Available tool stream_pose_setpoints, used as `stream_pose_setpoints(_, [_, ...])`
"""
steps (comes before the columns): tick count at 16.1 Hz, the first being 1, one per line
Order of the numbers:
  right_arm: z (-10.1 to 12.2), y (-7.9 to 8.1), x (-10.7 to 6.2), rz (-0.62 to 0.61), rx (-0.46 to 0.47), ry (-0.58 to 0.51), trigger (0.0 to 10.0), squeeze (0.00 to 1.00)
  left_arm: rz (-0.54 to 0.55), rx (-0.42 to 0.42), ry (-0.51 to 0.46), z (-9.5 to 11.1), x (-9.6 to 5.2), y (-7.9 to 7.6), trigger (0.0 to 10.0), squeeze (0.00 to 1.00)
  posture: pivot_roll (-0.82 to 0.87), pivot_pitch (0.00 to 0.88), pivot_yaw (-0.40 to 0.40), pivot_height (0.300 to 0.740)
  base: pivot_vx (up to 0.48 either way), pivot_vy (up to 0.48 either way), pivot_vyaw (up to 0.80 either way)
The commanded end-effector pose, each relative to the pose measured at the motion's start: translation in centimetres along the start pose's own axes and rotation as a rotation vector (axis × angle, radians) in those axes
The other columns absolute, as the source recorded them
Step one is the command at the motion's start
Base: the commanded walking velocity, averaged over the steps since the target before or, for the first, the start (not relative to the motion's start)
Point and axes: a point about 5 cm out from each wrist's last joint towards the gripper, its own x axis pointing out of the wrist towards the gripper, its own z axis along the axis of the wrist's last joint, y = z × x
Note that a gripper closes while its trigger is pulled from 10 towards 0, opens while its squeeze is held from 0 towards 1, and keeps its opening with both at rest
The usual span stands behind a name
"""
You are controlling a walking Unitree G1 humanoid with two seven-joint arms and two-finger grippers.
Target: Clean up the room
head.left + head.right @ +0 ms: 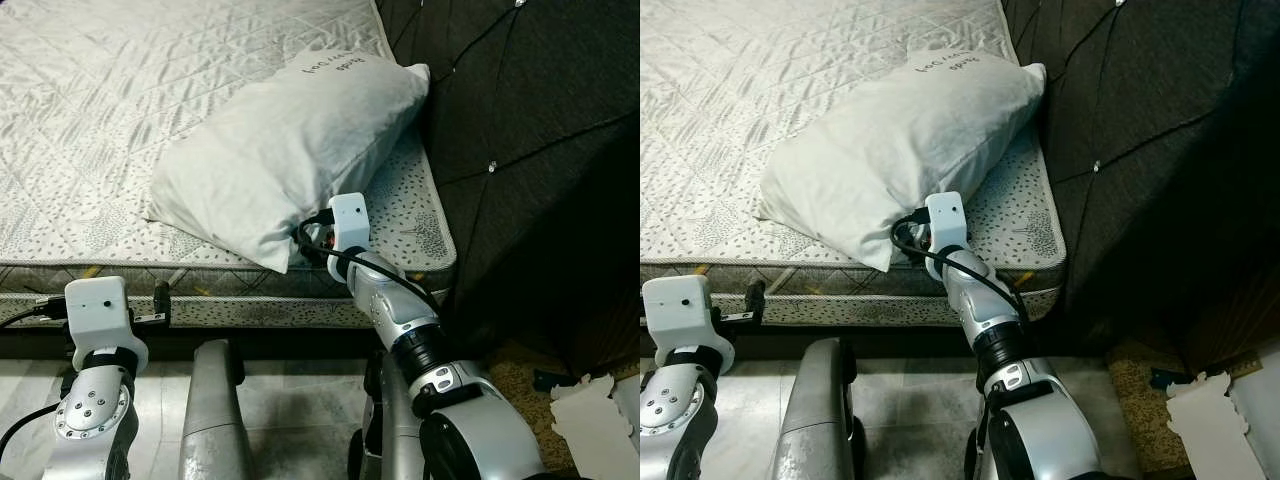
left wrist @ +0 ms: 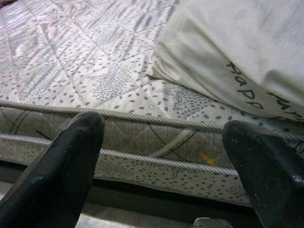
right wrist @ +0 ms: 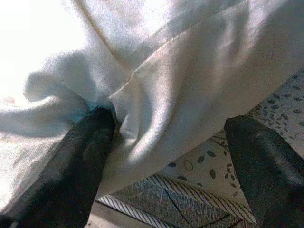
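Note:
A white pillow point(image 1: 290, 140) with handwriting on it lies slanted across the near right corner of the patterned mattress point(image 1: 100, 100). My right gripper point(image 1: 310, 238) reaches to the pillow's near lower corner. In the right wrist view it point(image 3: 171, 156) is open, with the pillow's fabric point(image 3: 166, 85) bunched between the fingers and one finger point(image 3: 80, 156) pressed into a fold. My left gripper point(image 2: 166, 161) is held low in front of the mattress side, open and holding nothing, with the pillow point(image 2: 247, 52) off to its side.
A dark tufted headboard point(image 1: 520, 120) stands along the right side of the bed. Torn white paper point(image 1: 595, 420) lies on the floor at the lower right. Pale tiles point(image 1: 290, 400) run under the mattress edge point(image 1: 200, 310).

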Motion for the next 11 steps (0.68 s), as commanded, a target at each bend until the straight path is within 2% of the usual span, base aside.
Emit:
stream_pose_setpoints(1, [-0.1, 2.4, 0.5, 0.065, -0.009, 0.017, 10.0, 0.00, -0.008, 0.002, 0.013, -0.2, 0.0, -0.3, 10.0, 0.00, 0.12, 0.078, -0.043, 0.547, 0.000, 0.000, 0.00])
stream_pose_setpoints(2, [-0.1, 3.5, 0.7, 0.095, -0.003, 0.019, 10.0, 0.00, -0.009, 0.000, 0.012, -0.1, 0.0, -0.4, 10.0, 0.00, 0.13, 0.082, -0.049, 0.547, 0.000, 0.000, 0.00])
stream_pose_setpoints(3, [0.1, 4.0, 0.8, 0.111, 0.005, 0.013, 6.0, 0.00, -0.008, 0.000, 0.010, -0.1, 0.0, -0.4, 10.0, 0.00, 0.13, 0.082, -0.049, 0.547, 0.000, 0.000, 0.00])
stream_pose_setpoints(4, [0.3, 4.5, 0.9, 0.126, 0.021, 0.008, 0.0, 0.00, -0.005, -0.001, 0.008, -0.1, 0.0, -0.3, 10.0, 0.00, 0.13, 0.082, -0.049, 0.547, 0.000, 0.000, 0.00])
stream_pose_setpoints(7, [0.3, 5.2, 1.0, 0.134, 0.042, 0.011, 0.0, 0.00, -0.002, -0.002, 0.006, 0.0, 0.0, -0.3, 10.0, 0.00, 0.13, 0.082, -0.051, 0.547, 0.000, 0.000, 0.00])
stream_pose_setpoints(11, [0.3, 4.8, 1.1, 0.128, 0.060, 0.009, 0.0, 0.00, 0.001, -0.010, -0.004, 0.3, 0.0, -0.4, 10.0, 0.00, 0.13, 0.083, -0.058, 0.547, 0.000, 0.000, 0.00])
